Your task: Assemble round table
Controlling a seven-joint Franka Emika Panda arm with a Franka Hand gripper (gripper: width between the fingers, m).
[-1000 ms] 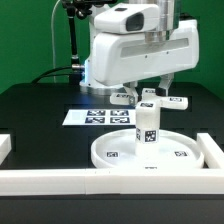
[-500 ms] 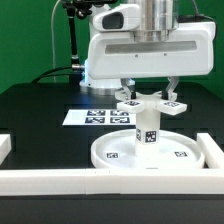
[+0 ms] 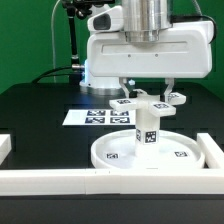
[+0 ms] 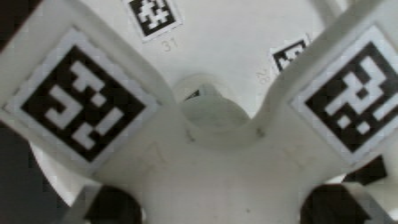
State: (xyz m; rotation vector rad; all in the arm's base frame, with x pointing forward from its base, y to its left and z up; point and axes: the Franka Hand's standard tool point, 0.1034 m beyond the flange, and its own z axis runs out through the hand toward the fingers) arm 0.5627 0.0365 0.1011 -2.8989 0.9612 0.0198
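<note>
Gripper [image 3: 148, 92] fingers close on the cross-shaped piece [image 3: 150, 99], holding it right on top of the upright post [image 3: 146, 124], which stands at the middle of the large rimmed disc [image 3: 112, 156] on the near side of the table. Judging by this, the cross is being fitted onto the post; next it likely needs turning home.

The black table [image 3: 40, 115] carries the large rimmed disc [image 3: 115, 152] on its near side. The marker board [image 3: 95, 117] lies flat at 11 o'clock from the disc, near it. White rail bars [image 3: 60, 180] lie along the 6 o'clock edge and at 3 o'clock.
</note>
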